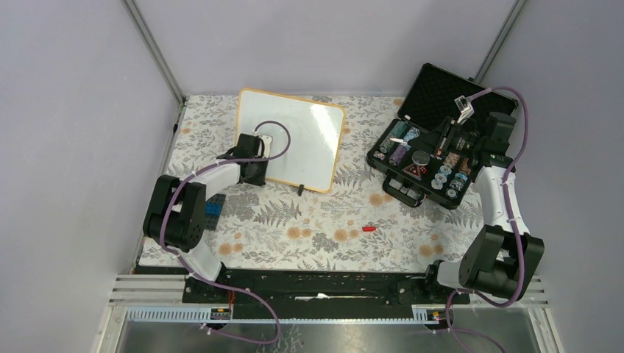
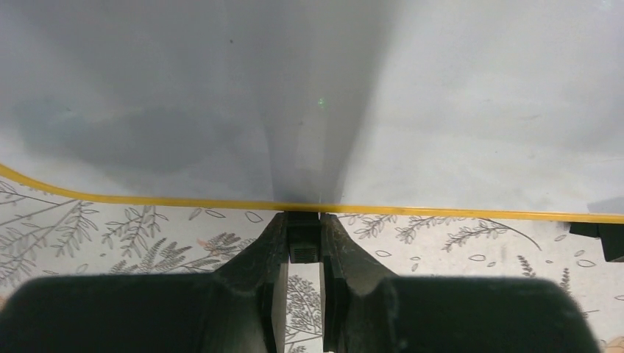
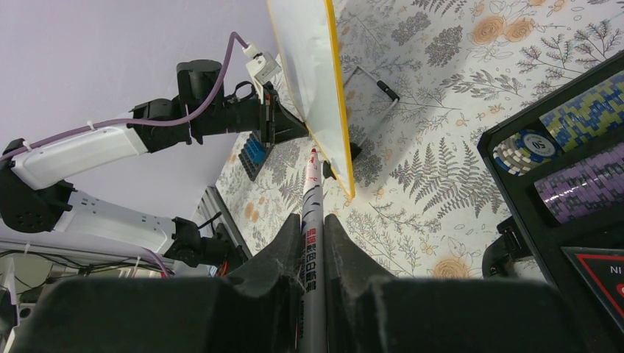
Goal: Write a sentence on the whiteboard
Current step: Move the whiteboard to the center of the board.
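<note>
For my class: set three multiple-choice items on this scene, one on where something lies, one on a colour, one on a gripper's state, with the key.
1. Where does the open case lie?
A. on the right arm's side of the whiteboard
B. on the left arm's side of it
C. on top of it

2. What colour is the whiteboard's rim?
A. blue
B. green
C. yellow

3. How is the right gripper?
A. open and empty
B. shut on a marker
C. shut on a poker chip

Key:
1 A: the top view shows the case by the right arm, apart from the whiteboard.
2 C: a yellow line edges the whiteboard in the left wrist view.
3 B: the marker is clamped in it in the right wrist view.
</note>
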### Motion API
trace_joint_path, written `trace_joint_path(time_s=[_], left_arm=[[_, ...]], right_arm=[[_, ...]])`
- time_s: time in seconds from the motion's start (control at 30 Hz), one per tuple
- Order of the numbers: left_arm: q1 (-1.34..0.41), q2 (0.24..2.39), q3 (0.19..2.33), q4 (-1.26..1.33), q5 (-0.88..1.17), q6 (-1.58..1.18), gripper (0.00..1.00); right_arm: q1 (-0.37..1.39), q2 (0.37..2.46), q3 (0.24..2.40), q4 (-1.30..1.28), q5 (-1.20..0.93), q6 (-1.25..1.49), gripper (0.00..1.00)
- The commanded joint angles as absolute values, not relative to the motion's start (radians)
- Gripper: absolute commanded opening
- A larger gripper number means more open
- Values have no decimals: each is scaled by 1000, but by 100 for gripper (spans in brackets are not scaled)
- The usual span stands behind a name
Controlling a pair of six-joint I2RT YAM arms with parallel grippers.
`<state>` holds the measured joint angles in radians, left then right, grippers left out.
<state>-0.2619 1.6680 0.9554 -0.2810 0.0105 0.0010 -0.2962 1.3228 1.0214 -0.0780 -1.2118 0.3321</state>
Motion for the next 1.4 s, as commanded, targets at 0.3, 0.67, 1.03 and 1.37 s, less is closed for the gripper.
trace_joint_path(time_s=[0.3, 0.67, 1.03, 1.37], left_arm=[[-358, 1584, 886, -268, 93, -122, 13], [-423, 1569, 848, -249, 136, -169, 28], [-528, 1567, 859, -221, 196, -154, 51], [-652, 1555, 850, -151, 202, -117, 59]], right_arm=[[-290, 1301, 1023, -67, -1209, 314, 0], [-290, 1304, 1023, -66, -1206, 317, 0], [-290, 1308, 1022, -67, -1204, 314, 0], [-290, 1303, 1014, -67, -1201, 310, 0]])
